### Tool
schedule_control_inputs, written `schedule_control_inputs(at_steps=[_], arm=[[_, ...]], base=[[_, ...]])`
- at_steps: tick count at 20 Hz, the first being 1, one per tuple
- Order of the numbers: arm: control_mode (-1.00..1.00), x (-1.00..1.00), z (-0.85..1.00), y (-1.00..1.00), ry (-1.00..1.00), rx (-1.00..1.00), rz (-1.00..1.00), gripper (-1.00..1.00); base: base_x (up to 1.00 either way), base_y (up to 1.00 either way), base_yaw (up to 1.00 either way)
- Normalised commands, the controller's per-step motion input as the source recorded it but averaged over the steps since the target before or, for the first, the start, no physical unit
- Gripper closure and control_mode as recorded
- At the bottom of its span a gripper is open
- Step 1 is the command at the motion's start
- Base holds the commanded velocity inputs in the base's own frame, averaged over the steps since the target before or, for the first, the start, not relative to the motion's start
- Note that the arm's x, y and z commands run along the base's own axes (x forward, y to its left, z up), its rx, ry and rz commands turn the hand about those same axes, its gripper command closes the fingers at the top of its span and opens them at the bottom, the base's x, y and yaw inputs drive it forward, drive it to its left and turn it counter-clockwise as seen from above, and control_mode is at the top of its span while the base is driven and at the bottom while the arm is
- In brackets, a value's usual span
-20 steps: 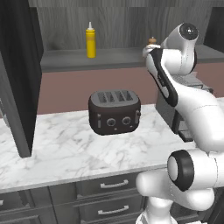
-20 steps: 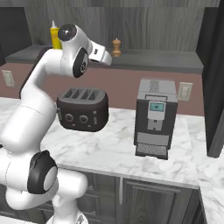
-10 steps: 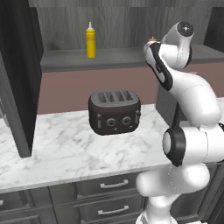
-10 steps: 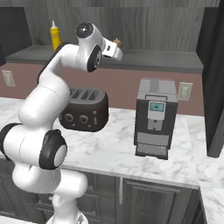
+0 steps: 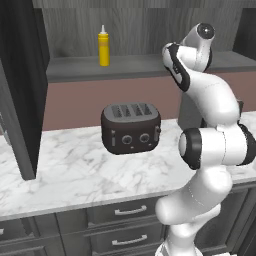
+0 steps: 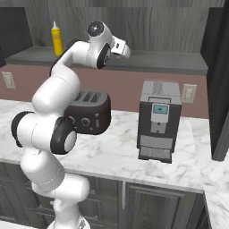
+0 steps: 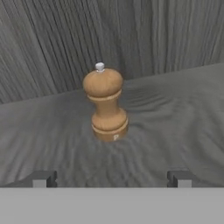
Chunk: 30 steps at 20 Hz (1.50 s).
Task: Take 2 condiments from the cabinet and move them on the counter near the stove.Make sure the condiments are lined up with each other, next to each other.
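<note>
- Claw (image 7: 109,178) spread wide, empty, aimed at brown wooden pepper mill with round knob (image 7: 105,106).
- Mill upright on dark grey cabinet shelf (image 7: 175,109), dead ahead, centred between fingertips (lined up for straight reach).

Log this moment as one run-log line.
phase: approach | jaws: open, empty | target: pepper mill upright on cabinet shelf, ahead of gripper | yellow bottle on shelf

Pepper mill (image 7: 105,106) upright on the cabinet shelf (image 7: 175,122), at 12 o'clock from the hand (image 7: 111,178); toaster (image 5: 131,127) on the counter (image 5: 75,175) below.
</note>
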Motion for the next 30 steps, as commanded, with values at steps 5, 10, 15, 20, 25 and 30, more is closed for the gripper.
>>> schedule_control_inputs(at_steps=[5,10,15,20,25,30], arm=[[-1.0,0.32,0.0,0.0,-0.02,0.0,0.0,-1.0],[-1.0,0.29,0.0,0.0,0.0,0.0,0.0,-1.0],[-1.0,0.31,0.0,0.0,0.0,0.0,0.0,-1.0],[-1.0,0.32,0.0,-0.01,0.0,0.0,0.0,-1.0],[-1.0,0.31,0.0,-0.05,0.0,0.0,0.0,-1.0],[-1.0,0.25,0.0,-0.08,0.0,0.0,0.0,-1.0]], base=[[0.0,0.0,0.0],[0.0,0.0,0.0],[0.0,0.0,0.0],[0.0,0.0,0.0],[0.0,0.0,0.0],[0.0,0.0,0.0]])
